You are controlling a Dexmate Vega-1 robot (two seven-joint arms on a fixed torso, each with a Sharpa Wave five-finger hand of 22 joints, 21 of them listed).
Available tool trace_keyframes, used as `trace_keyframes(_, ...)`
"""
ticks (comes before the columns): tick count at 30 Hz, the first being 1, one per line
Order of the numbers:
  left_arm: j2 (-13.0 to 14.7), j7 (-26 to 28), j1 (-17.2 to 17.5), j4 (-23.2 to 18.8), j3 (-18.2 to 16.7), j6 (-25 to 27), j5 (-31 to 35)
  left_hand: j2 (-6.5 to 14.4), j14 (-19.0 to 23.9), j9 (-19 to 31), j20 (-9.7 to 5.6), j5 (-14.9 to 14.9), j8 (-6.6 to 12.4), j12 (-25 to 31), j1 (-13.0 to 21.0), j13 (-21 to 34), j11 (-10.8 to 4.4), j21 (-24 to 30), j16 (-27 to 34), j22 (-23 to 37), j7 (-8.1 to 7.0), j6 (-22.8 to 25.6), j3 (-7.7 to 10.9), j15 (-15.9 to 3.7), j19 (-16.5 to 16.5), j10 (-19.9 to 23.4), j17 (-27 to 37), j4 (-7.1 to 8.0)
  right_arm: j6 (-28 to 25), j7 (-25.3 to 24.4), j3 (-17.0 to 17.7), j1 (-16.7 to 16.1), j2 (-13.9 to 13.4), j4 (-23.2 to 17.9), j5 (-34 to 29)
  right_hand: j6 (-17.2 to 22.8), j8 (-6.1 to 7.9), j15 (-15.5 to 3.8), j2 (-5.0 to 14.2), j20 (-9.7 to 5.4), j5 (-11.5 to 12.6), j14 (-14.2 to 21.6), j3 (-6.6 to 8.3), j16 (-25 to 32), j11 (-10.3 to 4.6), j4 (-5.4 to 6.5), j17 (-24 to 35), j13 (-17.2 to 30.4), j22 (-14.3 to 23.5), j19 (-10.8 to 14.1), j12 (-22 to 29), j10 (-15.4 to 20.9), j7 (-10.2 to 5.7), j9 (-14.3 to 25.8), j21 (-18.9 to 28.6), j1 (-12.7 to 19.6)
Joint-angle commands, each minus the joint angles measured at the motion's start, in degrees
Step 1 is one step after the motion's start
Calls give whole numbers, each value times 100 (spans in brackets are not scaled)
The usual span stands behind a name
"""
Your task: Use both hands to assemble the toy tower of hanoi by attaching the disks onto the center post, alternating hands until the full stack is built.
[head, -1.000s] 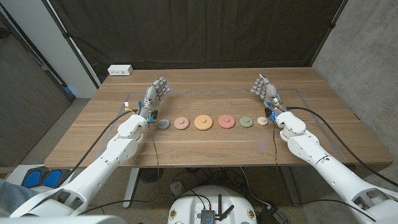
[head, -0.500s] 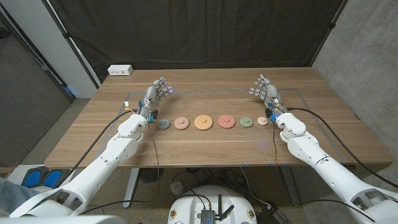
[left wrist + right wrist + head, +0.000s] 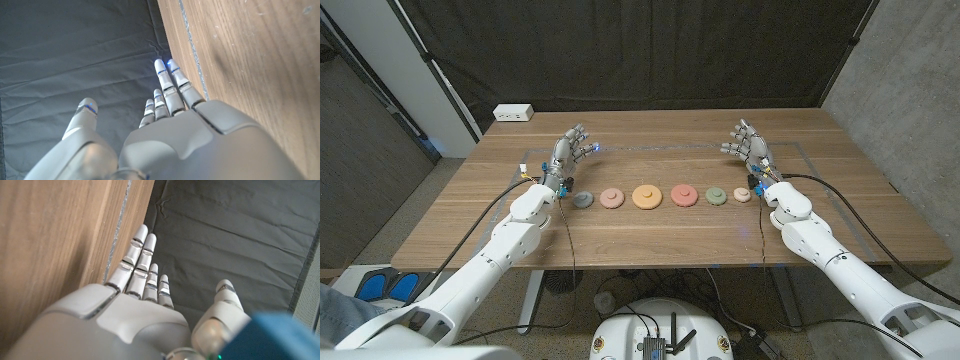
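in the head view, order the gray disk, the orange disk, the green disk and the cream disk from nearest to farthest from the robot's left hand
From the left hand:
1. Gray disk, at the row's left end, just below the hand.
2. Orange disk, mid-row, the biggest.
3. Green disk, right of middle.
4. Cream disk, at the row's right end, beside the right arm.

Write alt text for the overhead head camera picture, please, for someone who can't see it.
Six round toy disks lie in a row on a wooden table, from a gray disk at one end to a cream disk at the other. An open left robot hand and right robot hand wait at either end, holding nothing.
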Motion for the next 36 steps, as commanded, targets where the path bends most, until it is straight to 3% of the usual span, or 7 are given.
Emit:
trace_keyframes(1,-2,87,113,-131,-38,-17,32,75,332,32,-33,32,83,56,65,23,10,194,203,99,2,200,-39,-37,299,139,134,-20,47,-144,10,-41,-5,-60,-70,145,45,-34,54,-39,34,299,-50,188,-7,9,163,58,28,291,79,152,-3,20,127,12)
trace_keyframes(9,-12,195,169,-185,-43,-11,63,109,677,37,-120,33,108,83,134,35,-8,400,451,208,8,390,-65,-97,607,309,286,-49,71,-194,26,-84,-6,-95,-83,265,72,-198,50,-123,41,738,-95,463,-40,19,413,127,51,686,139,241,-2,29,302,-10)
trace_keyframes(18,-10,296,217,-242,-35,-16,130,103,894,40,-207,31,104,83,191,45,18,555,642,305,34,484,-98,-146,809,403,406,-71,92,-173,12,-105,-1,-71,-90,603,192,-296,80,-157,54,908,-107,649,-92,18,641,181,82,764,165,270,9,40,369,-1)
trace_keyframes(24,-6,363,229,-252,-24,14,173,124,1362,45,-357,39,118,58,350,69,9,882,1063,523,-28,707,-125,-282,1205,510,651,-104,79,-221,-2,-105,11,-54,-125,799,250,-434,96,-271,64,1227,-123,931,-105,12,901,233,159,942,175,289,24,56,513,11)
trace_keyframes(30,-10,393,227,-246,-5,23,212,138,1641,52,-490,42,109,60,542,102,8,1198,1479,774,-78,890,-144,-483,1520,650,953,-131,48,-248,-20,-95,11,-51,-153,893,258,-756,118,-385,75,1529,-118,1375,-114,-40,1318,287,395,1075,165,336,21,71,771,116)
trace_keyframes(35,-33,632,263,-317,8,71,332,83,1820,63,-650,35,67,55,787,176,-34,1644,2116,1226,-46,996,-226,-727,1772,762,1538,-137,12,-390,-35,-88,25,-75,-241,953,229,-1083,120,-634,71,1572,-138,2136,-113,-78,2169,368,849,1369,107,404,8,97,1296,289)
trace_keyframes(36,-28,688,270,-336,15,88,374,28,1978,75,-688,36,63,38,912,220,-34,1861,2549,1497,-61,1061,-285,-779,1772,763,1929,-134,-13,-459,-36,-93,28,-99,-272,961,220,-1143,126,-705,73,1599,-145,2323,-124,-77,2369,385,955,1430,106,458,7,103,1416,318)
